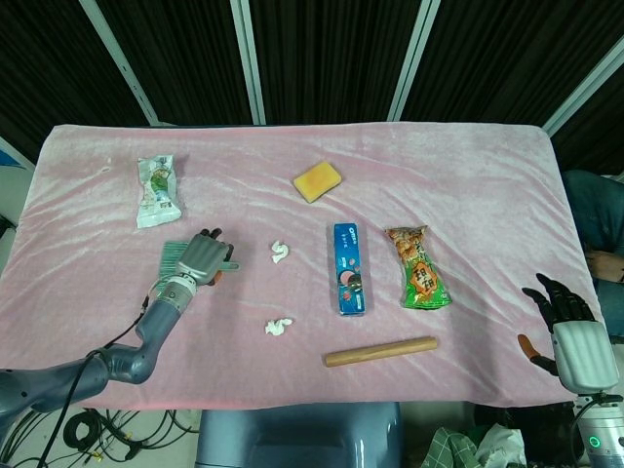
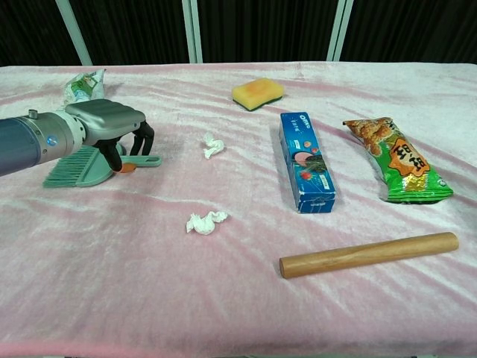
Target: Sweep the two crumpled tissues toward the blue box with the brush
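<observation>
Fingers (image 2: 143, 138) of the left hand (image 2: 112, 123) are being curled down over the handle of the green brush (image 2: 78, 168), and the handle is being touched by the tips. Whether the brush is being gripped tightly cannot be told; it is being kept flat on the pink cloth (image 2: 238, 313). One brush is being seen, at the left side of the table. The right hand (image 1: 570, 327) is being held off the near right corner of the table, with its dark fingers (image 1: 546, 297) spread apart and nothing in them.

Going from near to far, one wooden stick (image 2: 369, 254) is being seen closest to the front edge, lying on its side. Two crumpled tissues are being counted. The near tissue (image 2: 205, 222) is lying left of the stick, well apart from the brush. The far tissue (image 2: 212, 145) is lying between the brush handle and the blue box (image 2: 305, 160). One blue box is being seen, lying flat and closed in the middle of the cloth; what is inside cannot be seen. One green snack bag (image 2: 395, 160) is lying to the right of the box, near it but not touching. One yellow sponge (image 2: 257, 93) is lying farther back. One small pale packet (image 1: 156, 192) is lying at the far left, beyond the brush.
</observation>
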Motion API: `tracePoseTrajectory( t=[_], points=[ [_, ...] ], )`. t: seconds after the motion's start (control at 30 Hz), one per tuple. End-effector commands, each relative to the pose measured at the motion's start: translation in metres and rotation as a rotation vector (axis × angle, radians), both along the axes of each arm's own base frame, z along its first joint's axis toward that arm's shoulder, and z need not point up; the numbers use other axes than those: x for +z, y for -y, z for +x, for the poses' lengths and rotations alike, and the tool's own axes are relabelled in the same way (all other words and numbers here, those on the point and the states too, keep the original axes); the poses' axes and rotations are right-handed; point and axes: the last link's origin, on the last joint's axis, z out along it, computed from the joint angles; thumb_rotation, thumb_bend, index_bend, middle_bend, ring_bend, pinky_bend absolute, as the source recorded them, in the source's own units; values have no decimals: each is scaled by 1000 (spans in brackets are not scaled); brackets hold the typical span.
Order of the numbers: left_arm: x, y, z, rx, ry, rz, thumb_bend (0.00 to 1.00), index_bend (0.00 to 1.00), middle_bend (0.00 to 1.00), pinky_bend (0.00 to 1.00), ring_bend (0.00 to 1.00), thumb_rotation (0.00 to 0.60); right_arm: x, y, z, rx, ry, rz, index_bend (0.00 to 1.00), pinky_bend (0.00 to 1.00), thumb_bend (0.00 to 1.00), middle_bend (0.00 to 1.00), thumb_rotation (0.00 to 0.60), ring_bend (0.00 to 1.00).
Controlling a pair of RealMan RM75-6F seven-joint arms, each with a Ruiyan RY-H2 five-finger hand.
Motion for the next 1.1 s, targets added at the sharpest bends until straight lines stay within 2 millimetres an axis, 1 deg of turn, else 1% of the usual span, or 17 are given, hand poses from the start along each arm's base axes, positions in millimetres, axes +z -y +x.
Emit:
tracePoseTrajectory(
  t=[0.03, 0.17, 0.3, 0.37, 0.5, 0.63, 0.67, 0.73, 0.87, 0.97, 1.1],
  points=[
    [0, 0, -1, 8, -2, -7, 371, 484, 521, 236, 136, 600, 0, 0, 0, -1, 1, 1, 224, 192, 196, 90, 600, 123],
    [2, -1, 3, 7, 17, -11, 374, 486, 522, 238, 141, 600, 0, 0, 0, -3, 4, 0, 224, 192, 195, 90, 600, 123],
    [8, 0, 11, -17, 71, 1, 377, 488, 525, 247, 152, 600, 0, 0, 0, -4, 5, 0, 224, 192, 195, 90, 600, 123],
    [11, 1, 17, -22, 121, 6, 377, 488, 526, 250, 152, 600, 0, 0, 0, -5, 4, 1, 224, 192, 195, 90, 600, 123],
    [21, 2, 23, -21, 228, 17, 377, 489, 527, 256, 152, 600, 1, 0, 0, -5, 6, 0, 224, 192, 196, 90, 600, 123],
    [31, 0, 28, -1, 372, 47, 377, 503, 541, 277, 164, 600, 1, -1, 0, -4, 5, 0, 224, 192, 195, 90, 600, 123],
    [35, -1, 33, 31, 487, 70, 377, 508, 544, 282, 169, 600, 0, -1, 0, -5, 4, 0, 224, 192, 195, 90, 600, 123],
    [36, -3, 37, 48, 600, 75, 376, 510, 543, 285, 169, 600, 1, -1, 0, -5, 4, -1, 224, 192, 196, 90, 600, 123],
    [35, -9, 45, 55, 732, 73, 377, 518, 548, 287, 169, 600, 0, -1, 0, -7, 5, -2, 224, 192, 195, 90, 600, 123],
    [34, -14, 50, 37, 760, 75, 376, 523, 551, 297, 169, 600, 1, -1, 0, -8, 8, -2, 224, 192, 195, 90, 600, 123],
    [31, -19, 57, -3, 752, 78, 377, 527, 554, 325, 169, 600, 1, -1, 0, -10, 12, -2, 224, 192, 195, 90, 600, 123]
  ],
)
